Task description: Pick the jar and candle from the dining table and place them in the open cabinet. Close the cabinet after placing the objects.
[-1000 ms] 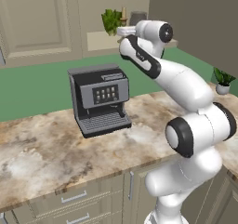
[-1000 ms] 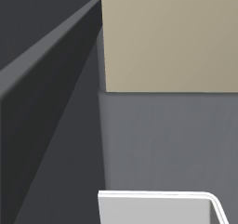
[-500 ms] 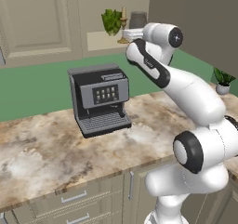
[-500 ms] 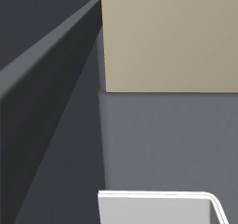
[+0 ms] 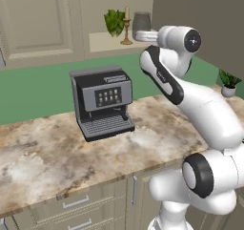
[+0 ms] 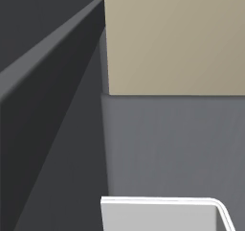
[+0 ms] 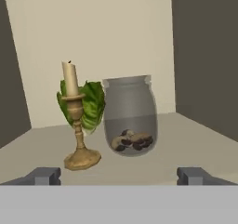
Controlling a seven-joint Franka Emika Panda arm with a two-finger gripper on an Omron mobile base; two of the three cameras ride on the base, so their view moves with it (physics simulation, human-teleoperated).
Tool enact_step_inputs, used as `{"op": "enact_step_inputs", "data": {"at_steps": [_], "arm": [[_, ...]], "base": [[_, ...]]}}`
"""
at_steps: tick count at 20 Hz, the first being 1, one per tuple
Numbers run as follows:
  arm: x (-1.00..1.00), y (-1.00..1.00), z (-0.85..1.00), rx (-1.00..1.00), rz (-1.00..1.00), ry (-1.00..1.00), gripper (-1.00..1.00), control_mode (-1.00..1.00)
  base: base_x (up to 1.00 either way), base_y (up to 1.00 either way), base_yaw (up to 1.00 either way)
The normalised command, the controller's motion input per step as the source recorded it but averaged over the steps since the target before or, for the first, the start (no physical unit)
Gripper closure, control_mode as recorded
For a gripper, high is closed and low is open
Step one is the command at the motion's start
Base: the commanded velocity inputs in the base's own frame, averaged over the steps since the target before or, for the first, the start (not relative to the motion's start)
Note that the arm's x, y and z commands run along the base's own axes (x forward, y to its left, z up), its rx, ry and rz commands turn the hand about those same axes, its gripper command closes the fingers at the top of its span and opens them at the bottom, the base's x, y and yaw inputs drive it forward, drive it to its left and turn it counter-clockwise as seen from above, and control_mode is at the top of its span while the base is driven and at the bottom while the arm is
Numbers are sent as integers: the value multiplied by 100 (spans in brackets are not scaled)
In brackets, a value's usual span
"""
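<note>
Jar (image 7: 129, 116) and candle (image 7: 74, 121) both stand upright inside the open cabinet (image 5: 114, 40), on its beige shelf. In hand view the candle is left of the jar, close beside it w/ a slim gap; brass holder base sits flat on the shelf. Jar: smoky grey glass, brown bits at the bottom. Leafy green plant (image 7: 93, 104) sits just behind the candle, partly hidden by it and by the jar's left edge.

Gripper (image 7: 122, 175): jaws spread wide, nothing between them. Both fingertips (image 7: 44, 175) show low in hand view, apart from jar and candle, short of both objs.

Left base view: arm (image 5: 190, 95) reaches up and back toward the cabinet opening, wrist level w/ the shelf, near the jar (image 5: 141, 23). Candle (image 5: 127, 27) left of the jar there, plant (image 5: 114, 21) further left. Cabinet door not seen clearly; cannot tell its angle.

Below, the marbled counter (image 5: 43, 157) carries a black coffee machine (image 5: 102, 101). Small potted plant (image 5: 228, 82) stands at far right. Right base view gives dark grey and beige panels, no task objs.
</note>
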Motion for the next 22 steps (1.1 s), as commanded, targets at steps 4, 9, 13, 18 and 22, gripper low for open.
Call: {"op": "enact_step_inputs", "data": {"at_steps": [4, 9, 13, 18, 22], "arm": [[-39, -25, 3, 15, -14, 1, -100, -100], [-31, -25, 0, 17, -11, 0, -100, -100], [-16, -16, 4, 15, -11, 1, -100, -100], [-13, -23, 8, 12, -5, 6, -100, -100], [-27, -45, 0, 15, 0, 0, -100, -100]], "base": [[0, 0, 0], [0, 0, 0], [0, 0, 0], [0, 0, 0], [0, 0, 0]]}}
